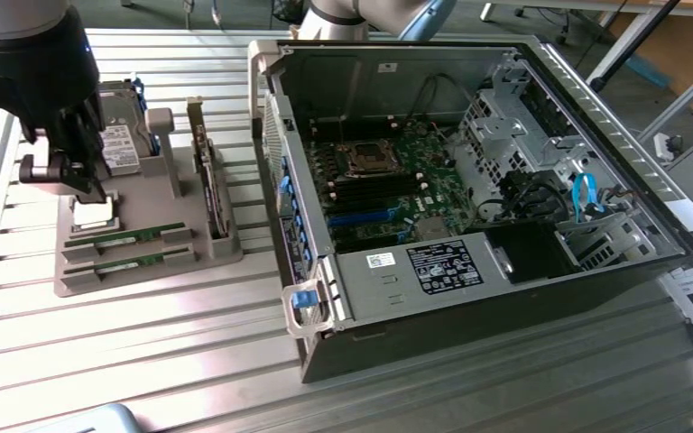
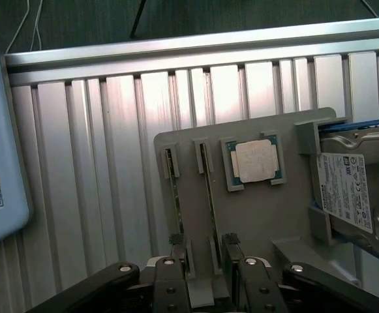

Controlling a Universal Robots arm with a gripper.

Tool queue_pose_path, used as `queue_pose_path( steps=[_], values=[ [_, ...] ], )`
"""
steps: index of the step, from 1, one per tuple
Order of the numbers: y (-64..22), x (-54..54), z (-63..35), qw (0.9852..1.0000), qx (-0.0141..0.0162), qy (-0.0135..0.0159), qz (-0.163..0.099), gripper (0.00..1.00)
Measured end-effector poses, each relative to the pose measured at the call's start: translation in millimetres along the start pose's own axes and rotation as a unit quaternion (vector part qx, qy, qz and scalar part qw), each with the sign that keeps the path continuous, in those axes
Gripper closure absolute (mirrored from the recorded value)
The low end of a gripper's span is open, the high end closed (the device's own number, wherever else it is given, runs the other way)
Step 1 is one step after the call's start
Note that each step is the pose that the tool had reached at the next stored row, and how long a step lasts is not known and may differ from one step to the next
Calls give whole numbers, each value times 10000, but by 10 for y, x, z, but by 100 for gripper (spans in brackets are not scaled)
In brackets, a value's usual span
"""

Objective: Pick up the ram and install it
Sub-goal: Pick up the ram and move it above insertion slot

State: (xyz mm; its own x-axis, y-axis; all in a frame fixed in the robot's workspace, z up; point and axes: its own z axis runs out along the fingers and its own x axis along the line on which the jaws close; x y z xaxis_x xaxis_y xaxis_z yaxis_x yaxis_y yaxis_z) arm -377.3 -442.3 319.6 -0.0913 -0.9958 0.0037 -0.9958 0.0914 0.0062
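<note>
Two ram sticks, thin and green, stand on edge in slots of a grey holder tray point(image 1: 142, 271): one ram stick point(image 1: 124, 236) point(image 2: 209, 186) and a second ram stick point(image 1: 115, 264) point(image 2: 173, 195) beside it. My gripper point(image 1: 79, 191) point(image 2: 203, 246) hangs well above the tray, open. In the wrist view its fingertips point(image 2: 176, 242) straddle the end of the first stick, and the second stick runs under one finger. Nothing is held. The open computer case point(image 1: 467, 180) lies at the exterior view's right, its motherboard with black memory slots point(image 1: 377, 189) facing up.
The tray also carries a square silver processor chip point(image 2: 254, 162), a hard drive point(image 1: 124, 135) point(image 2: 352, 189) and a dark expansion card point(image 1: 208, 176) standing on edge. A pale blue device point(image 2: 0, 130) lies beside the tray on the ribbed metal table point(image 1: 142, 361).
</note>
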Motion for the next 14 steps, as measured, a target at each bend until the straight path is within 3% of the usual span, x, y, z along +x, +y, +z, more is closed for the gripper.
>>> queue_pose_path(
  steps=[14],
  values=[
    [-1,0,92,10000,0,0,-9,64]
  ],
)
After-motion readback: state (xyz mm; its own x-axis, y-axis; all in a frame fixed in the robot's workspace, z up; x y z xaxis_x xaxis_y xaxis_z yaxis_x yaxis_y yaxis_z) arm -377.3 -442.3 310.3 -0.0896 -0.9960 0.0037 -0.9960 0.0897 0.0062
